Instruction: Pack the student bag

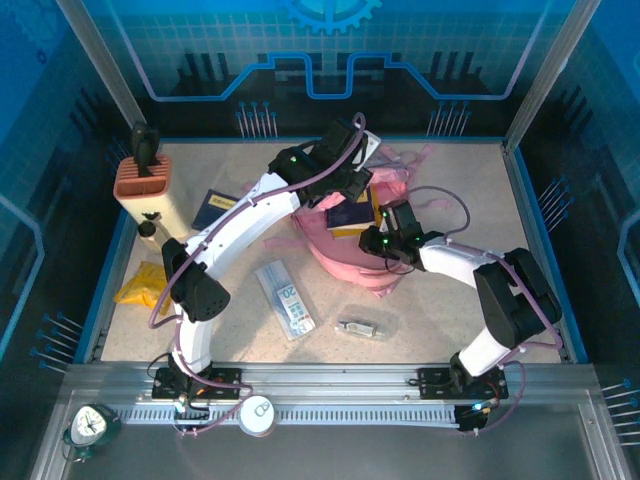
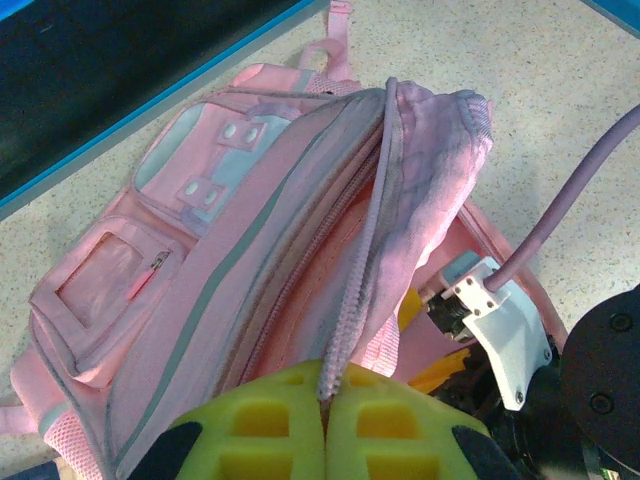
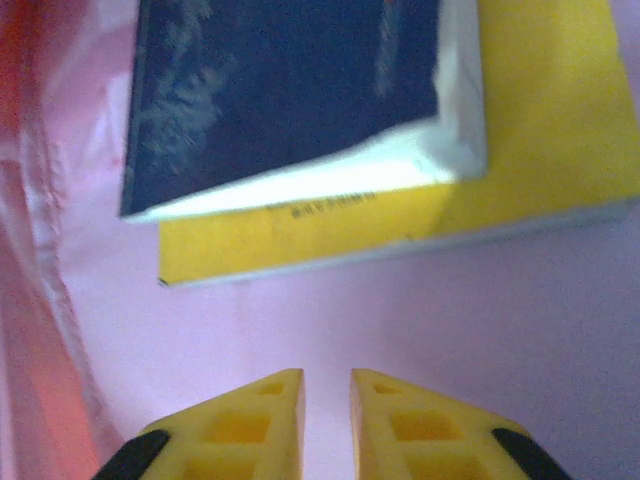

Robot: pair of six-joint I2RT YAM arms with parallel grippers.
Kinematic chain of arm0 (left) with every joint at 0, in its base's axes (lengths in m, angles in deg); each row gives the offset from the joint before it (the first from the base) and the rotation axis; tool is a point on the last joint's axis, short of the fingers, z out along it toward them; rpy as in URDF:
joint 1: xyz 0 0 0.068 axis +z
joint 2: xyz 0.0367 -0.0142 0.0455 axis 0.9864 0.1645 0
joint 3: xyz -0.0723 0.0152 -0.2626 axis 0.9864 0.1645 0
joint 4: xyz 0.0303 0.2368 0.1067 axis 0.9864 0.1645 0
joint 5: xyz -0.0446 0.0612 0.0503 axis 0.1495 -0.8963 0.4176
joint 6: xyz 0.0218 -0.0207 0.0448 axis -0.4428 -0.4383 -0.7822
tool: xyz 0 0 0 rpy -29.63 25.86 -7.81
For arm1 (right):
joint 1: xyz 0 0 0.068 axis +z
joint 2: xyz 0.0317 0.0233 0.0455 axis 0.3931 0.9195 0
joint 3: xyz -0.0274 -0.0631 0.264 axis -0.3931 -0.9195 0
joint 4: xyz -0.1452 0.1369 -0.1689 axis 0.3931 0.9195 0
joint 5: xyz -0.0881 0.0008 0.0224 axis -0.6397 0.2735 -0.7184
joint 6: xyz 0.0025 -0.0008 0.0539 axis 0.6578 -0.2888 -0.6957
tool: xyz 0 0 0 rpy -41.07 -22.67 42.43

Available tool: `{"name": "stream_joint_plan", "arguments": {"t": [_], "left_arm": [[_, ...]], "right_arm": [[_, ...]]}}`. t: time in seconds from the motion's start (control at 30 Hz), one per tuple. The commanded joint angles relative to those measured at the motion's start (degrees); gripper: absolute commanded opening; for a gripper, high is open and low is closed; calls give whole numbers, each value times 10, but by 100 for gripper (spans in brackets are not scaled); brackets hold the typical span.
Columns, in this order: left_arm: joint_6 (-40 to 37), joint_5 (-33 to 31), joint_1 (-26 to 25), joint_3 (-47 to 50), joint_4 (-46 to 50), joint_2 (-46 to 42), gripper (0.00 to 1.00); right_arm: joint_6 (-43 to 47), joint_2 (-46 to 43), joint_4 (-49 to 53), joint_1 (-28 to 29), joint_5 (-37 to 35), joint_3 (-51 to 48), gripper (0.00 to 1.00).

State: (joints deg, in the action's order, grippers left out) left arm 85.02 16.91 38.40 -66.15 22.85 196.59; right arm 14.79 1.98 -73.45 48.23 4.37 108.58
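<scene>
While the left hand [image 2: 325,400] pinches the soft pink fabric backpack [image 2: 200,280] open, the narrowly parted, empty right hand [image 3: 327,385] should retreat straight back.

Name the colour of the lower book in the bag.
Lower book is yellow; right wrist view shows it best.

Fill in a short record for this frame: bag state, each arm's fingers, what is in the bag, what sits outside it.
bag: student bag on the table, main compartment open
left fingers: shut on the bag's zip edge, holding the flap up
right fingers: slightly apart, empty, inside the bag
in bag: dark blue book lying on a yellow book
outside bag: second dark blue book, yellow packet, clear pouch, small clear case
</scene>
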Motion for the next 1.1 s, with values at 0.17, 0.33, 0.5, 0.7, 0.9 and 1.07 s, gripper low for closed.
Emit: {"name": "stream_joint_plan", "arguments": {"t": [0.17, 0.33, 0.5, 0.7, 0.9, 1.07], "left_arm": [[-8, 19, 2, -1, -38, -17, 0], [-5, 13, 3, 5, -34, -19, 0], [4, 27, 3, 51, -68, -43, 0], [36, 45, 3, 96, -106, -43, 0], [98, 59, 2, 109, -114, -37, 0], [137, 105, 2, 121, -99, -40, 38]], "right_arm": [[-18, 50, -37, 0, 7, 7, 11], [-18, 71, -44, -7, -27, 55, 10], [-6, 108, -26, -38, -60, 112, 12], [41, 76, 1, -52, -28, 109, 15], [73, -83, 76, -51, 4, 3, 22], [92, -242, 193, -61, -31, -21, 29]]}}
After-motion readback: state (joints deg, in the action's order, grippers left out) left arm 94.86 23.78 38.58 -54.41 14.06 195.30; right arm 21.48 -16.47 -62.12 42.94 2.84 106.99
